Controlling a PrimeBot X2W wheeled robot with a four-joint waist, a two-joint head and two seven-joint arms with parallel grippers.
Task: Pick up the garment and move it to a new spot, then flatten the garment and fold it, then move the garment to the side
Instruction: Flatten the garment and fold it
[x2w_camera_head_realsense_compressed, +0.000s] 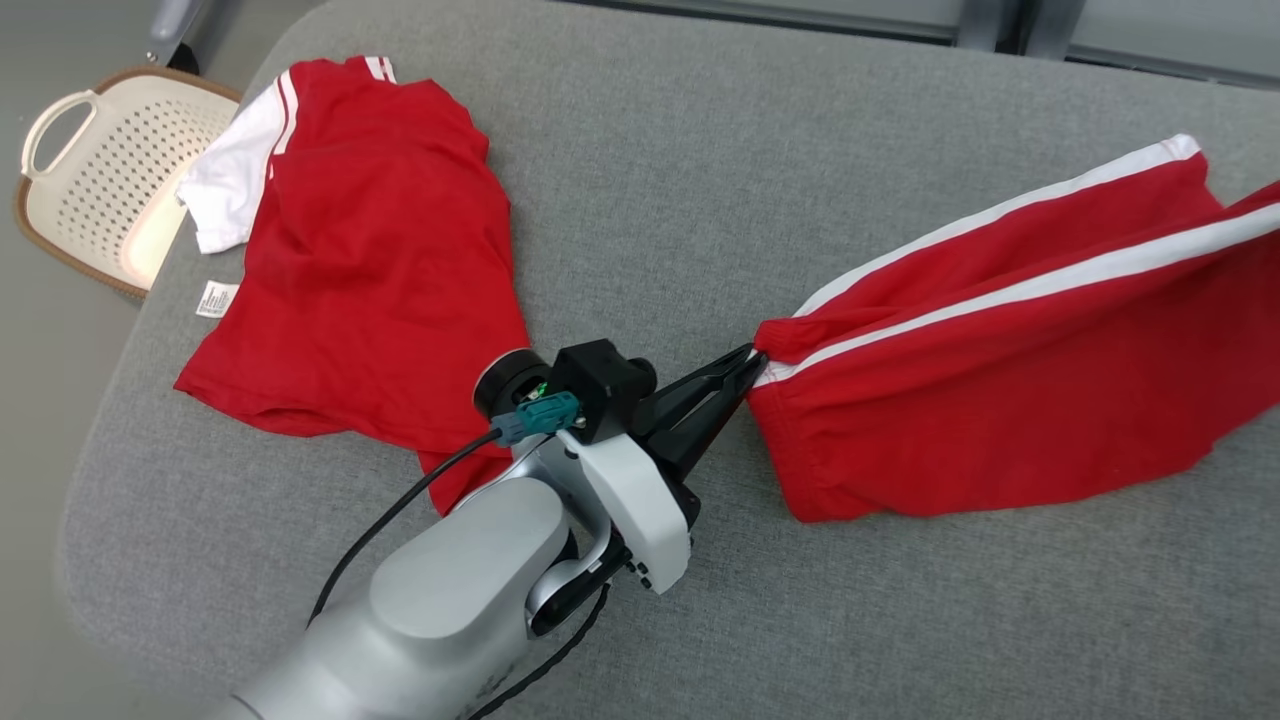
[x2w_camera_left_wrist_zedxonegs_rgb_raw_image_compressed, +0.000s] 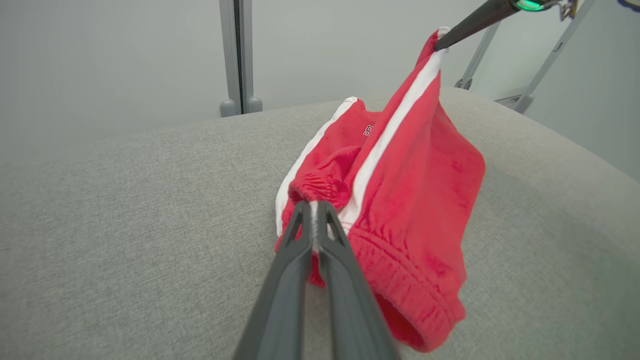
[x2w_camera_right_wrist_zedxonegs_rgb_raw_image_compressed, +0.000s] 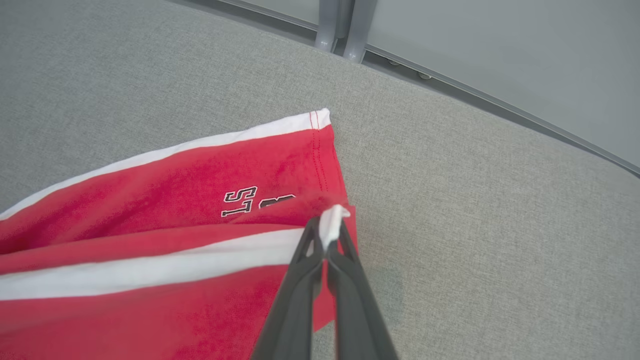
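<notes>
I have the left claw (x2w_camera_head_realsense_compressed: 752, 360) clamped on the shorts (x2w_camera_head_realsense_compressed: 1000, 400) at the waistband, the right claw (x2w_camera_right_wrist_zedxonegs_rgb_raw_image_compressed: 328, 227) on a leg hem; their long axis runs claw to claw.

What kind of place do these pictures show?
Probably a laundry-folding test room, not a home: a grey padded surface, a perforated basket beside it, and bare metal posts before plain walls.

What looks like a robotics test room: I work at a grey cloth-padded table (x2w_camera_head_realsense_compressed: 700, 150) with rounded corners, red shorts (x2w_camera_head_realsense_compressed: 1000, 390) at its right edge, a red shirt (x2w_camera_head_realsense_compressed: 370, 260) toward its far left corner. Plain pale wall panels (x2w_camera_left_wrist_zedxonegs_rgb_raw_image_compressed: 100, 60) and metal posts (x2w_camera_left_wrist_zedxonegs_rgb_raw_image_compressed: 239, 55) stand behind. A cream perforated basket (x2w_camera_head_realsense_compressed: 110, 170) sits on the smooth floor (x2w_camera_head_realsense_compressed: 30, 420).
</notes>
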